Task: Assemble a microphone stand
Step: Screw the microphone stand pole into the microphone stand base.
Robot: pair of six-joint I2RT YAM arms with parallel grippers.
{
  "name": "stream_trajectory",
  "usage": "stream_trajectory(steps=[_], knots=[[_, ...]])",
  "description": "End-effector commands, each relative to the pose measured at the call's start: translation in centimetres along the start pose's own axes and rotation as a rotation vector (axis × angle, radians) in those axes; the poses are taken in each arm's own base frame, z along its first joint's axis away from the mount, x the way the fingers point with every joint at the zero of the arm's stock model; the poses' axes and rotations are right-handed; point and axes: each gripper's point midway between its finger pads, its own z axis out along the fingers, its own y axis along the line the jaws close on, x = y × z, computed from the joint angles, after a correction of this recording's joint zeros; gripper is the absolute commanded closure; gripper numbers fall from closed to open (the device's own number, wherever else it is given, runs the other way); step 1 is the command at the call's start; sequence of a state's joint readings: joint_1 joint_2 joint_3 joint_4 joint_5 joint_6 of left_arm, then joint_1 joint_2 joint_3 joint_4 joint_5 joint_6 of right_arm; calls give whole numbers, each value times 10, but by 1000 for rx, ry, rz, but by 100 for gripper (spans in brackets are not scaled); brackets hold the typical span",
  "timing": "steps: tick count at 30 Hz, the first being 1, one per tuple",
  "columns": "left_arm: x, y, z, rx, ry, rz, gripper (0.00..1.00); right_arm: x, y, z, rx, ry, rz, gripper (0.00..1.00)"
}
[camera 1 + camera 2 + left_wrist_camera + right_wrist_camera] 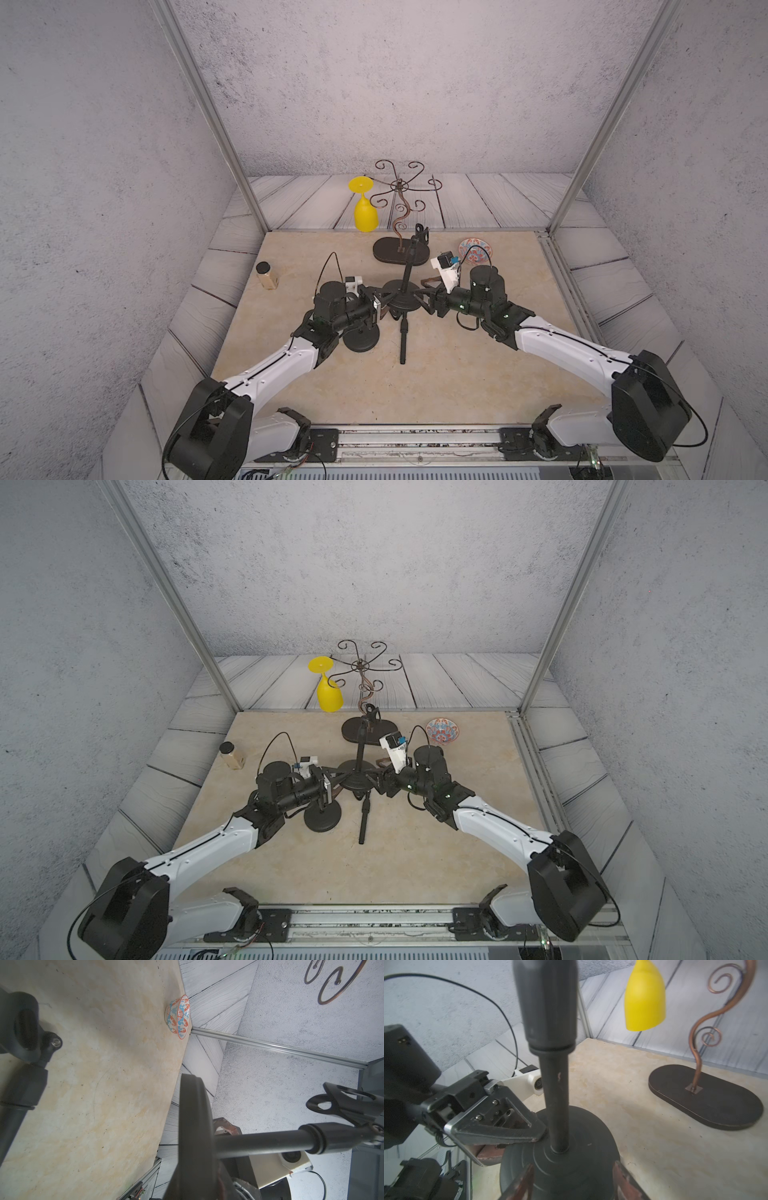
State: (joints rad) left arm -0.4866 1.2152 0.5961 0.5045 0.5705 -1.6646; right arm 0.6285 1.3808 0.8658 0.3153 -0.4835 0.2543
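A black round base (401, 297) with a pole (409, 266) standing in its middle is held off the table at the centre; a mic clip (422, 233) tops the pole. My left gripper (384, 305) is shut on the base's left rim, one finger (508, 1126) lying on top and the other beneath. My right gripper (573, 1180) is open, its fingers (626, 1178) spread at the base's (560, 1159) right rim. A second round base (361, 338) sits under my left arm. A second pole (403, 338) lies flat on the table.
A curly wire stand on an oval base (399, 251) stands at the back, with a yellow glass (365, 212) hanging upside down from it. A patterned bowl (476, 251) sits at the back right and a small jar (266, 275) at the left.
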Motion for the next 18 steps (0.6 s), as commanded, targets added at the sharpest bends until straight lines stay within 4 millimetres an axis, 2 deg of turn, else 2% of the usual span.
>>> stream_trajectory(steps=[1,6,8,12,17,18], knots=[[11,-43,-7,129,28,84,100,-14,15,8,-147,-21,-77,42],[11,-43,-7,129,27,83,100,-17,4,23,-166,-8,-69,51],[11,-43,-7,129,29,83,100,-17,3,28,-181,-6,-61,60],[11,-44,-6,130,31,84,100,-16,2,33,-194,-12,-29,82],[11,-45,-5,132,32,88,100,-19,-5,30,-106,-55,61,100],[11,-45,-5,132,32,89,100,-18,-8,29,-59,-61,87,100]])
